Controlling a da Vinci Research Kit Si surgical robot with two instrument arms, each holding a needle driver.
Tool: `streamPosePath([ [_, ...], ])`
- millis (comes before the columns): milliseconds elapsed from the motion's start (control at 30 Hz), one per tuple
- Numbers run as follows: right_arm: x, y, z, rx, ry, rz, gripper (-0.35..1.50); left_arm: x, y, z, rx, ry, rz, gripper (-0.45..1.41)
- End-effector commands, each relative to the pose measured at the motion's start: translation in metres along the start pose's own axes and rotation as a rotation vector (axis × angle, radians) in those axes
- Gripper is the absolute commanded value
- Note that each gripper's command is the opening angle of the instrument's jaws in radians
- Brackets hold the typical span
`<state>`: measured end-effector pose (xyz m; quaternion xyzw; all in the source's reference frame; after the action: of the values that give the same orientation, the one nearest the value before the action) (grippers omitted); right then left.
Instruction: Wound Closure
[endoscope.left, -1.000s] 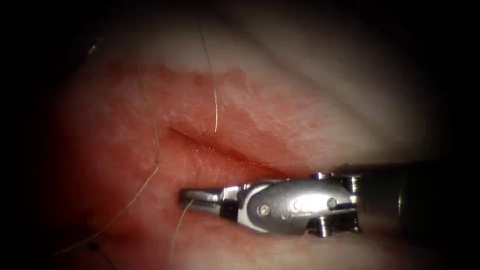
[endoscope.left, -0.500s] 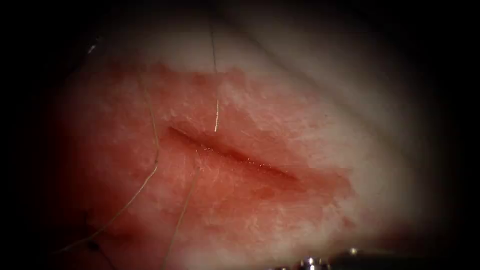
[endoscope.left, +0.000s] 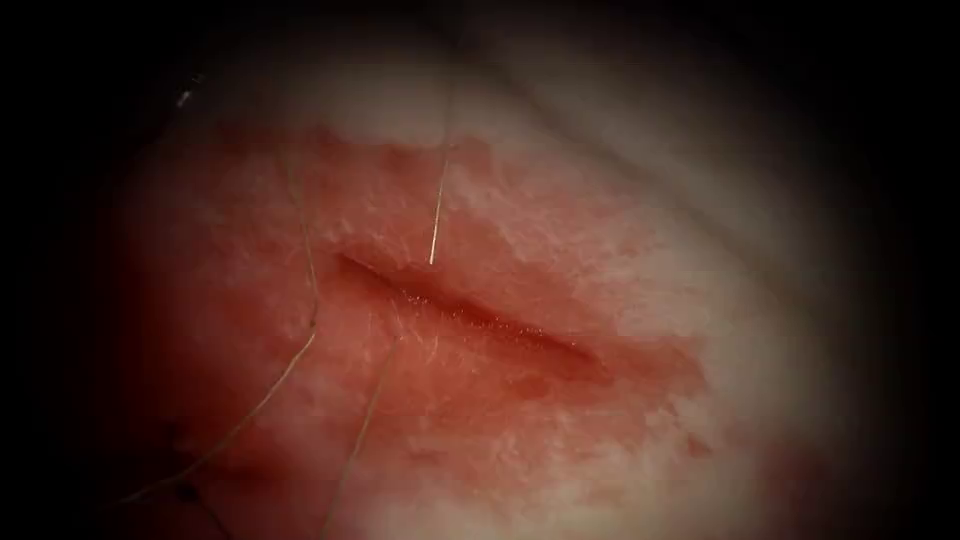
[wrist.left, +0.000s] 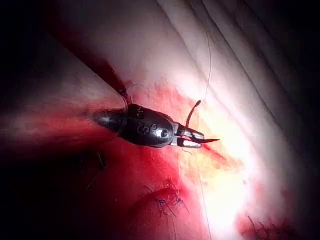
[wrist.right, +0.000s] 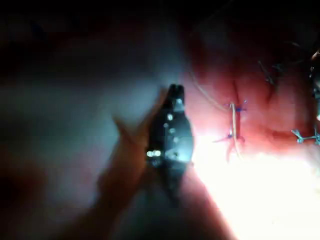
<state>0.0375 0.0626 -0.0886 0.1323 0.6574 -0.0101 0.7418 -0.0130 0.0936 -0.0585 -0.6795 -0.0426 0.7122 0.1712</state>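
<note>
A surgical training lab, by the signs: a slab of pale tissue (endoscope.left: 560, 210) stained with red fluid (endoscope.left: 250, 330), a straight cut (endoscope.left: 470, 312) in it, loose thread (endoscope.left: 437, 205) across it, and a wristed metal gripper (wrist.left: 192, 139) under harsh close light.

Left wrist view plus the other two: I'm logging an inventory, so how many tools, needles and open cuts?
Tools: 2, the left tool holding the needle about mid-curve, the right tool too blurred to tell
Needles: 1, apparently clear of the tissue
Open cuts: 1, the cut
Total: 4
</note>
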Motion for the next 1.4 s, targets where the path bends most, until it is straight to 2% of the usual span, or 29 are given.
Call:
streamPosePath([
  [33, 0.0006, -0.0013, 0.0015, 0.025, 0.004, -0.006, -0.35, -0.0007, 0.0003, 0.0005, -0.001, 0.001, -0.004, -0.35],
  [100, 0.0014, -0.0017, 0.0019, 0.021, 0.006, -0.011, -0.35, -0.0007, 0.0003, 0.0005, -0.001, 0.001, -0.003, -0.35],
  [133, 0.0014, -0.0016, 0.0019, -0.007, -0.001, -0.023, -0.27, -0.0007, 0.0003, 0.0005, -0.004, 0.002, -0.003, -0.35],
  [167, 0.0014, -0.0016, 0.0019, -0.007, -0.001, -0.023, -0.27, -0.0007, 0.0003, 0.0005, -0.004, 0.002, -0.003, -0.35],
  [200, 0.0009, -0.0012, 0.0015, -0.044, -0.003, -0.021, 0.52, -0.0007, 0.0003, 0.0005, -0.004, 0.002, -0.003, -0.35],
  [233, 0.0009, -0.0012, 0.0015, -0.044, -0.003, -0.021, 0.52, -0.0007, 0.0003, 0.0005, -0.004, 0.002, -0.003, -0.35],
  [267, -0.0005, -0.0003, 0.0003, -0.114, -0.009, -0.017, 1.23, -0.0007, 0.0003, 0.0005, -0.004, 0.003, -0.003, -0.35],
  [300, -0.0013, 0.0001, -0.0003, -0.131, -0.019, -0.014, 1.33, -0.0007, 0.0003, 0.0005, -0.004, 0.003, -0.003, -0.35],
  [400, -0.004, 0.0019, -0.0029, -0.189, -0.071, -0.003, 1.38, -0.0008, 0.0003, 0.0006, -0.003, 0.002, -0.003, -0.35],
  [433, -0.0061, 0.0038, -0.0052, -0.225, -0.098, 0.009, 1.4, -0.0008, 0.0004, 0.0007, -0.005, 0.004, -0.002, -0.35],
  [500, -0.0069, 0.0047, -0.0061, -0.237, -0.107, 0.014, 1.4, -0.0008, 0.0004, 0.0007, -0.007, 0.005, -0.008, -0.35],
  [567, -0.0096, 0.0078, -0.0084, -0.271, -0.125, 0.028, 1.4, -0.0009, 0.0004, 0.0009, -0.009, 0.006, -0.007, -0.35],
  [633, -0.0102, 0.0085, -0.0087, -0.274, -0.128, 0.03, 1.4, -0.001, 0.0004, 0.0009, -0.009, 0.006, -0.007, -0.35],
  [667, -0.012, 0.0108, -0.0092, -0.292, -0.11, 0.033, 1.4, -0.0011, 0.0004, 0.0009, -0.01, 0.004, -0.005, -0.35],
  [733, -0.0125, 0.0115, -0.0092, -0.3, -0.111, 0.034, 1.4, -0.0011, 0.0004, 0.0009, -0.01, 0.004, -0.005, -0.35],
  [767, -0.0137, 0.013, -0.009, -0.313, -0.108, 0.033, 1.4, -0.0011, 0.0005, 0.0009, -0.01, 0.003, -0.005, -0.35],
  [833, -0.0152, 0.0141, -0.0085, -0.329, -0.11, 0.029, 1.4, -0.0011, 0.0005, 0.0009, -0.01, 0.004, -0.005, -0.35],
  [933, -0.0184, 0.0154, -0.007, -0.331, -0.108, 0.009, 1.38, -0.0011, 0.0005, 0.0009, -0.01, 0.004, -0.005, -0.35],
  [1033, -0.0206, 0.0163, -0.0057, -0.341, -0.125, -0.004, 1.38, -0.0011, 0.0005, 0.0009, -0.01, 0.004, -0.005, -0.35],
  [1167, -0.0216, 0.0169, -0.0044, -0.352, -0.131, -0.01, 1.38, -0.0011, 0.0005, 0.0009, -0.01, 0.004, -0.005, -0.35],
  [1267, -0.0219, 0.0174, -0.0031, -0.358, -0.133, -0.01, 1.31, -0.0011, 0.0005, 0.0009, -0.01, 0.004, -0.005, -0.35],
  [1300, -0.0219, 0.0175, -0.003, -0.339, -0.128, -0.011, 1.11, -0.0011, 0.0005, 0.0009, -0.01, 0.004, -0.005, -0.35],
  [1367, -0.0219, 0.0172, -0.003, -0.237, -0.122, -0.009, 0.11, -0.0011, 0.0005, 0.0009, -0.01, 0.004, -0.005, -0.35],
  [1400, -0.0217, 0.0169, -0.0031, -0.229, -0.155, -0.005, -0.35, -0.001, 0.0005, 0.0008, -0.011, 0.004, -0.005, -0.35],
])
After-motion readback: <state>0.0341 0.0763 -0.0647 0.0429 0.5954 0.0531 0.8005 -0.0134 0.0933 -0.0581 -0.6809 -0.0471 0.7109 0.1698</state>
